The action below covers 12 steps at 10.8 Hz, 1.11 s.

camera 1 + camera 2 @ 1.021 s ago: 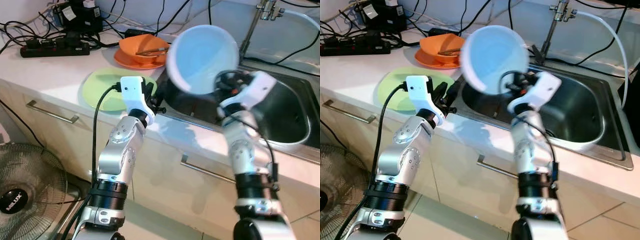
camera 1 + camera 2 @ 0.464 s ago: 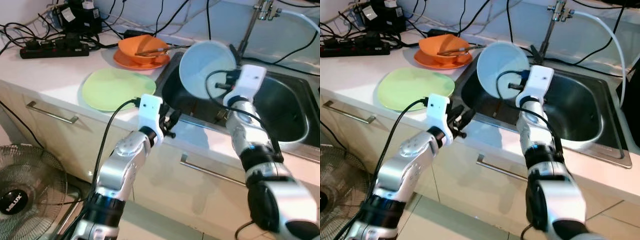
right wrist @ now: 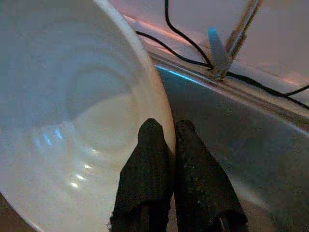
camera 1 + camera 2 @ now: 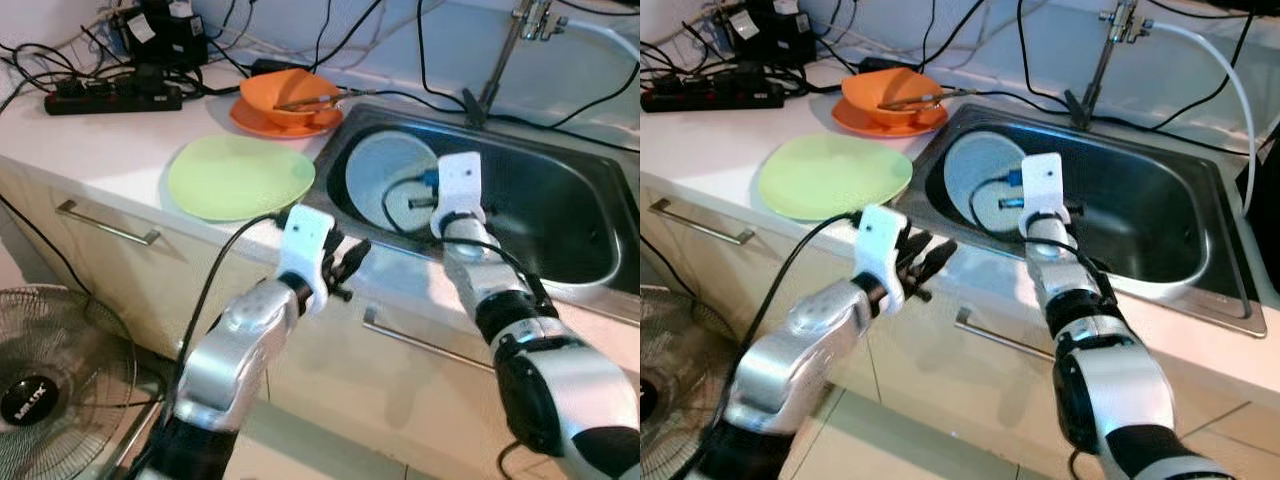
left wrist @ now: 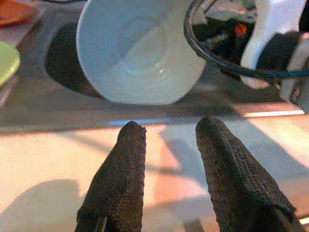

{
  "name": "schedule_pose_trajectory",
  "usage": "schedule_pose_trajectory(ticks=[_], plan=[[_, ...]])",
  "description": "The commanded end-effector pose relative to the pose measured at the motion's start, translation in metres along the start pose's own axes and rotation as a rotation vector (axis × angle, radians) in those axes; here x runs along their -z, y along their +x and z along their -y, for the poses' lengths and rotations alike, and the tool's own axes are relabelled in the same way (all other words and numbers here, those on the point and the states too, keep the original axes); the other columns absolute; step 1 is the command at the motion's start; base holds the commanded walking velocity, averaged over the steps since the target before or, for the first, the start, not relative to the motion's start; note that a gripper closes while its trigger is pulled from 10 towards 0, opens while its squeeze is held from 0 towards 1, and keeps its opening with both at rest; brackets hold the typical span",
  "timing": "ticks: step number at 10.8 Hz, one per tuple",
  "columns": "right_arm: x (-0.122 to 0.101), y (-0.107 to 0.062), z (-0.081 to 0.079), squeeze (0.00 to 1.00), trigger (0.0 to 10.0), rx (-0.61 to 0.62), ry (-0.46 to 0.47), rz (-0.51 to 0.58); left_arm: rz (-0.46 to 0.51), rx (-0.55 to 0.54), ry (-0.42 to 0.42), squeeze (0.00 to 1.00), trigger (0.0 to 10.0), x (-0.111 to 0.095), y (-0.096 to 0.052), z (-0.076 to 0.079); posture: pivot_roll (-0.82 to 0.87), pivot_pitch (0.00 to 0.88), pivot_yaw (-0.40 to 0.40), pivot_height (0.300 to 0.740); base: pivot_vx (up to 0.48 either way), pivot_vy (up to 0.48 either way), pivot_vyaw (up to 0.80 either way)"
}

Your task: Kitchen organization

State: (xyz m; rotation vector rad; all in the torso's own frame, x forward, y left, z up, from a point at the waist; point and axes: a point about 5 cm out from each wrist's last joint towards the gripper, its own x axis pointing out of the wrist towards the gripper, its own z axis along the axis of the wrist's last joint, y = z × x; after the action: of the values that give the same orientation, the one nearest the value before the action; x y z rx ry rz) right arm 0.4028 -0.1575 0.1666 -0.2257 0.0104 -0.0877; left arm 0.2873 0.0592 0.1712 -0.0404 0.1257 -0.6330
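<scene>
White lettering is seen on the black hub of the floor fan [image 4: 22,398], and it reads "MILUX".

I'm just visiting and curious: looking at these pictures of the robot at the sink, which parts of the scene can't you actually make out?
- The sink floor under the white bowl: the tilted bowl and right arm cover it in the eye views.
- The right end effector fingertips in the eye views: its white wrist housing hides them.
- The orange bowl contents: too small; a utensil rests across it.
- The tap top: cut off by the upper edge.
</scene>
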Motion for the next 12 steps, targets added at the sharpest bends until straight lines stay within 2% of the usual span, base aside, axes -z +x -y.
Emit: schedule_pose_trajectory(ticks=[1,6,7,8,9,10,12], plan=[[-0.013,0.004,0.007,0.00,10.0,0.025,-0.018,0.055,-0.013,0.014,0.007,0.00,10.0,-0.001,-0.003,0.006,0.20,0.120,-0.047,0.740,0.000,0.000,0.00],[-0.001,0.002,0.002,0.00,10.0,0.006,-0.047,-0.004,-0.042,-0.008,-0.006,0.00,10.0,-0.001,-0.015,0.011,0.23,0.169,-0.047,0.740,0.000,0.000,0.00],[0.000,0.001,0.000,0.24,10.0,-0.004,-0.049,-0.009,-0.046,-0.016,-0.008,0.00,10.0,-0.001,-0.017,0.011,0.24,0.176,-0.047,0.740,0.000,0.000,0.00],[-0.001,0.001,-0.002,0.95,10.0,-0.013,-0.045,-0.008,-0.048,-0.020,-0.010,0.00,10.0,-0.001,-0.017,0.010,0.24,0.179,-0.048,0.740,0.000,0.000,0.00],[-0.001,0.001,-0.003,0.91,10.0,-0.023,-0.038,-0.008,-0.049,-0.021,-0.011,0.00,10.0,-0.002,-0.017,0.011,0.24,0.181,-0.049,0.740,0.000,0.000,0.00],[-0.001,0.001,-0.005,0.00,10.0,-0.029,-0.037,-0.009,-0.050,-0.021,-0.012,0.00,10.0,-0.002,-0.017,0.011,0.24,0.180,-0.048,0.740,0.000,0.000,0.00],[0.001,0.000,-0.006,0.00,10.0,-0.036,-0.034,-0.013,-0.051,-0.026,-0.011,0.00,10.0,-0.002,-0.016,0.009,0.24,0.177,-0.047,0.740,0.000,0.000,0.00]])
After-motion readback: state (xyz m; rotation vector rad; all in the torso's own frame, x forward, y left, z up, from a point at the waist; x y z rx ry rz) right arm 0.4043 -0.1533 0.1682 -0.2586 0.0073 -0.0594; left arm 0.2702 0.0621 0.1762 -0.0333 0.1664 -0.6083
